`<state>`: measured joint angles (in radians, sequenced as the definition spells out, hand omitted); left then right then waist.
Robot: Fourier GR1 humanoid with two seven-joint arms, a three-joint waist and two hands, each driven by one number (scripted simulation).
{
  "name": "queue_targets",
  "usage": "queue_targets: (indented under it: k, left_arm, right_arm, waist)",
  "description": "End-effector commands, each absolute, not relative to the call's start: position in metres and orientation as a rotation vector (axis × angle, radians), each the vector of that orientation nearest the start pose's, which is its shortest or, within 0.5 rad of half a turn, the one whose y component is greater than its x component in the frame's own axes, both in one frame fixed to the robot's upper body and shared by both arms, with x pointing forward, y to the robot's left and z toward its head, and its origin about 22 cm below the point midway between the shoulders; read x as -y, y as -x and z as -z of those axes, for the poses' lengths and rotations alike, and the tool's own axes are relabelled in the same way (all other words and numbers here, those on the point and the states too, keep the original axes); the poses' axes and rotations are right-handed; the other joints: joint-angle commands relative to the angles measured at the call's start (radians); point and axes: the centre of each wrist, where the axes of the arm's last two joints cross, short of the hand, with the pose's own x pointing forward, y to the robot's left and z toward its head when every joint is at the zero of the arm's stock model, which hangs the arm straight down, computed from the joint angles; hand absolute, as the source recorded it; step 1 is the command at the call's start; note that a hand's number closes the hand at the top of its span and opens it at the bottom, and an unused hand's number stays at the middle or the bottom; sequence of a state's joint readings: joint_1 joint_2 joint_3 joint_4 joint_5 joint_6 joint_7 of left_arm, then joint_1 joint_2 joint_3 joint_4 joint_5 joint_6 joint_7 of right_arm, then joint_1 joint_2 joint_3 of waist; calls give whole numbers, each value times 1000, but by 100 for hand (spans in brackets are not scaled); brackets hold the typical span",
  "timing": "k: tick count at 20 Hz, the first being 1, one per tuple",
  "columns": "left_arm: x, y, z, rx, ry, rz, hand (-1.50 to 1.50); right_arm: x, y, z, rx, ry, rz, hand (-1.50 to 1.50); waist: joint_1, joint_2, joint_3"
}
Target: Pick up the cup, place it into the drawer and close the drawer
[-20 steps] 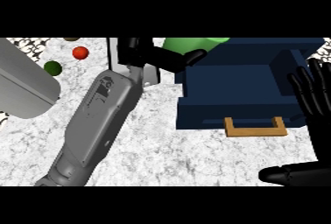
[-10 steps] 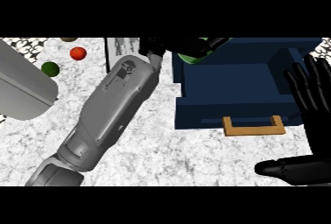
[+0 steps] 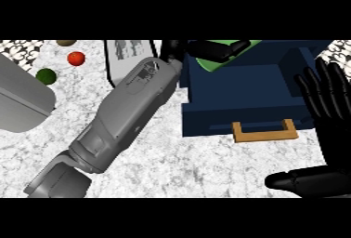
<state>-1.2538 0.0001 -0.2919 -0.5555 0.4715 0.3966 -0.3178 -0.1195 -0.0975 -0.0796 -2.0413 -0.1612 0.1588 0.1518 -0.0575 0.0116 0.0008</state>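
The left hand (image 3: 214, 48) is curling its fingers round the green cup (image 3: 221, 59) and holding it over the back-left part of the open blue drawer (image 3: 247, 95), above the tray's rim. The cup is looking like a light, stiff, smooth-walled thing, so taking it round the side wall, as the hand is doing, is probably suiting it best. The right hand (image 3: 329, 111) is resting open, fingers up, just right of the drawer and its tan handle (image 3: 264, 132).
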Motion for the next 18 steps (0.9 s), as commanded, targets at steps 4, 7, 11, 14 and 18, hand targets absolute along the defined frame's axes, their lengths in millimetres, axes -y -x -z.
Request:
queue_targets:
  k: [4,7,11,14,18]
  left_arm:
    - [-18,-432,-143,1921,115,250,150]
    - [-15,-427,-132,1905,67,285,150]
    - [-17,-428,-124,1870,-11,366,150]
    - [-11,-428,-131,1890,-67,392,-150]
    - [-4,-426,-142,1871,-35,341,-150]
  right_arm:
    - [243,-245,-135,2003,-166,-181,-150]
    - [239,-239,-126,2007,-199,-163,-150]
    - [232,-241,-145,2001,-230,-186,-150]
    - [234,-244,-137,2006,-220,-198,-150]
    - [235,-245,-145,2026,-247,-172,-150]
  waist:
    - [-19,10,1]
    - [-29,8,1]
    - [-45,12,1]
    - [-53,15,1]
    - [-54,14,1]
